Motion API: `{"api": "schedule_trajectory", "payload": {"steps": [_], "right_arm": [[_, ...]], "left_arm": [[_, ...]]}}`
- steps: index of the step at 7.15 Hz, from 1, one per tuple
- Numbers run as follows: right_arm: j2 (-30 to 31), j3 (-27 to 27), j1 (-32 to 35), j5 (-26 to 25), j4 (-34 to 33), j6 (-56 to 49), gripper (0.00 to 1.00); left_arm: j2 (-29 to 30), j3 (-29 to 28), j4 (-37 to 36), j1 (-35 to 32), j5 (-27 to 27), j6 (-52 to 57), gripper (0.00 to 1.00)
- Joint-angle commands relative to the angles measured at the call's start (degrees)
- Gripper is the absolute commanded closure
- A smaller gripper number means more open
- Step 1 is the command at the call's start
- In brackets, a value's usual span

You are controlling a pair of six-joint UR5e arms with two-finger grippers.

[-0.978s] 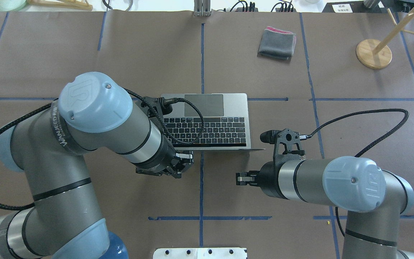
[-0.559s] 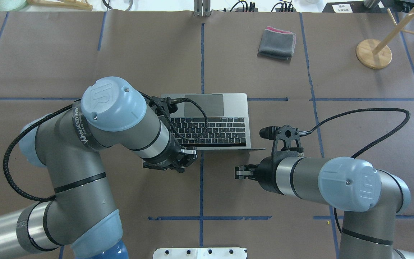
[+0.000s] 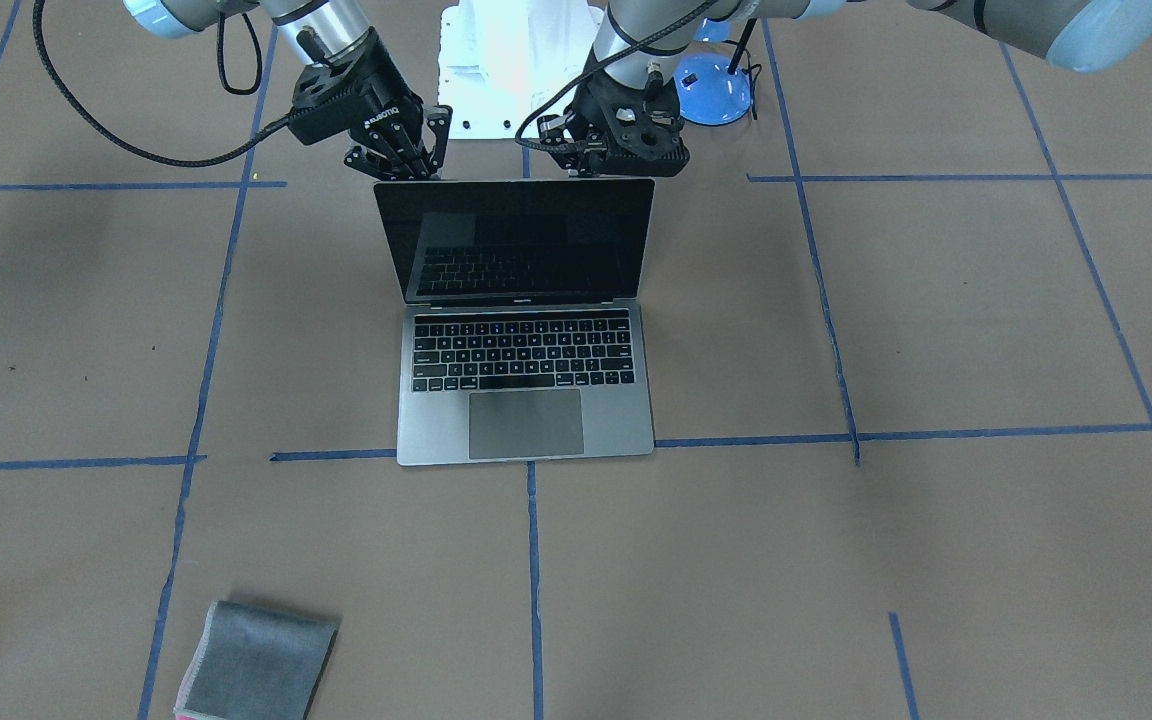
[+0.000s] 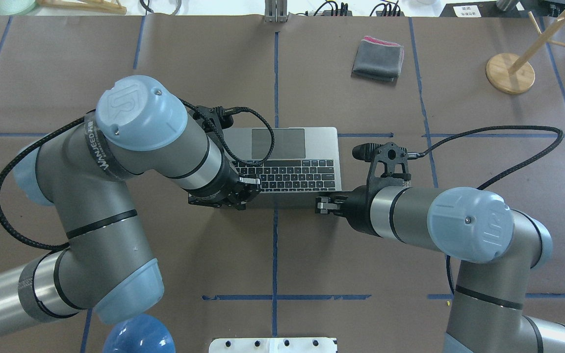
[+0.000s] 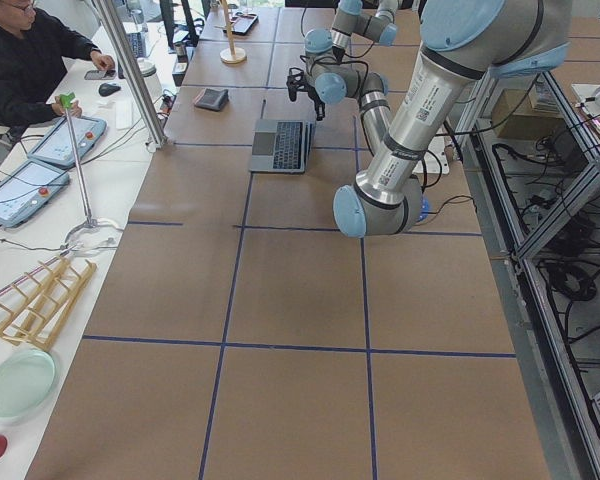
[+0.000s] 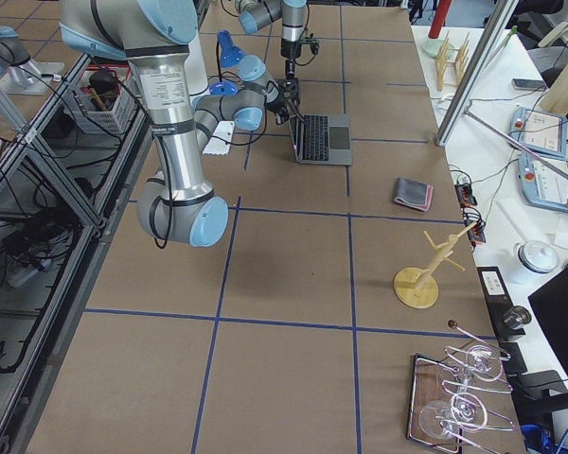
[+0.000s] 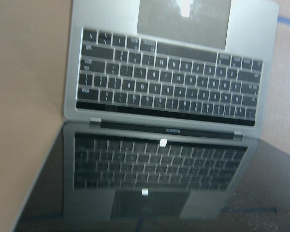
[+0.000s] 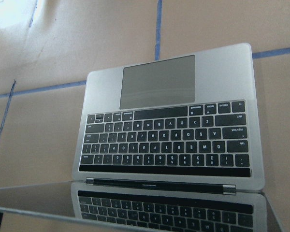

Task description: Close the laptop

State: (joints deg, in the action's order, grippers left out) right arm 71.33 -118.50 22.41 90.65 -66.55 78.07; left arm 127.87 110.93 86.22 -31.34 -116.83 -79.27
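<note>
The space-grey laptop stands open at the table's middle, its black screen upright and facing away from the robot. It also shows in the overhead view and in both wrist views. My left gripper is shut, behind the lid's top edge near its left end. My right gripper is shut, at the lid's top edge near its right end. From the front, the right gripper and the left gripper sit just behind the lid's upper corners. Contact is unclear.
A folded grey cloth lies far across the table, right of centre. A wooden stand is at the far right. Operators' desks with people line the side beyond the table.
Both grippers have moved forward to the lid's top edge. The lid has tipped a little toward the keyboard, and its grey back now shows from overhead.
</note>
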Motion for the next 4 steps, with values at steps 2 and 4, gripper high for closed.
{"api": "schedule_trajectory", "payload": {"steps": [2, 4], "right_arm": [[-3.2, 3.0, 4.4, 0.2, 0.0, -0.5, 1.00], [-8.0, 10.3, 7.1, 0.3, 0.1, -1.3, 1.00]], "left_arm": [[0.2, -2.3, 0.1, -3.4, 0.0, 1.9, 1.00], [1.5, -7.5, 4.8, -4.9, 0.0, 2.1, 1.00]]}}
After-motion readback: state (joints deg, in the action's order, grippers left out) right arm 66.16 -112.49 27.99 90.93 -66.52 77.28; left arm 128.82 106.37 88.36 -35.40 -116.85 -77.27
